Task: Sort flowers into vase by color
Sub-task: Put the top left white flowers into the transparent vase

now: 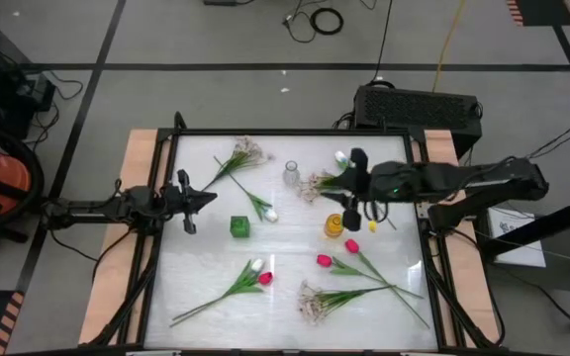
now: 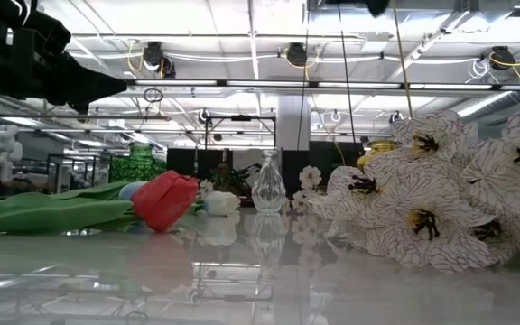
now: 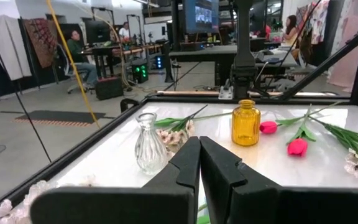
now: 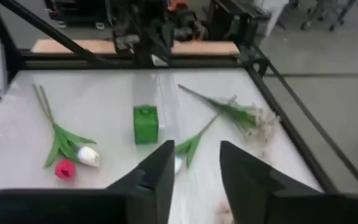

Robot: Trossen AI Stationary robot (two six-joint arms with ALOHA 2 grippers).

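Right gripper [image 1: 355,212]: over the worktop [image 1: 206,277], directly beside the amber vase [image 1: 334,224], which serves as landmark below. Its fingers [image 4: 160,171] stand apart with a clear gap and nothing between them.

Left gripper [image 1: 206,199]: waiting well to the left of the amber vase, past the green vase [image 1: 239,226]. Its fingers [image 3: 185,168] are pressed together on nothing.

Vases: the amber vase near the middle-right; a clear glass vase [image 1: 291,176] just behind it and to its left; the green vase on its left, between the two arms.

Flowers, all lying flat:
- a pale blossom spray [image 1: 317,184] behind the amber vase, touching or nearly under the right arm;
- a second spray [image 1: 248,151] beyond the clear glass vase;
- a white tulip [image 1: 268,213] between the green and amber vases;
- two magenta tulips [image 1: 324,260] in front of the amber vase, their stems running off to the right;
- a white and magenta pair [image 1: 259,272] in front and to the left;
- a third spray [image 1: 311,304] farthest in front.

Handling, by judgement: the flowers look light, with stems that are thin and likely springy, so a grasp at mid-stem, clear of leaves, should keep the head from drooping. The heads seem soft and would crush. The vases are small and narrow-necked and appear easy to tip, the glass ones being breakable.
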